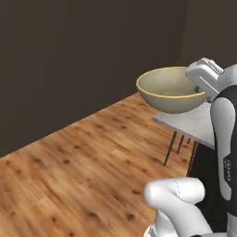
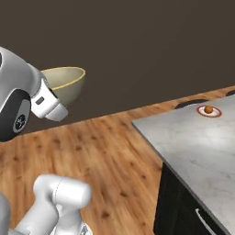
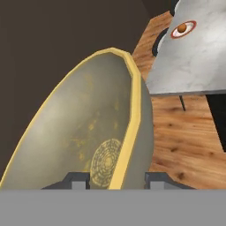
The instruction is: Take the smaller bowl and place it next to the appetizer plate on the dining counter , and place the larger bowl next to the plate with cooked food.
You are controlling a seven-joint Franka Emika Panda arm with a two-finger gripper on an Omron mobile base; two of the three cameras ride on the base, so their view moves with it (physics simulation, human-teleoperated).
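While the arm holds it high above the wooden floor (image 1: pixel 83 157), the tool (image 3: pixel 116 180) is clamped on the rim of a cream bowl with a yellow edge (image 3: pixel 88 132), one finger tip inside the wall and one outside. The bowl hangs in the air beside the grey marble desk (image 2: pixel 193 147), not yet over it, and sits roughly level in the left base view. On the far part of the desk stands a small red-rimmed plate (image 2: pixel 209 111) with a single brown morsel on it.

To do this carrying step well, the bowl should probably stay level and travel clear above the desk edge before coming down on bare marble just beside the right plate, without knocking it.

Which bowl this is, smaller or larger, cannot be told, since there is nothing to compare it with. The desk is cut off at the picture edges, and a dark rounded shape behind the plate is too unclear to name.
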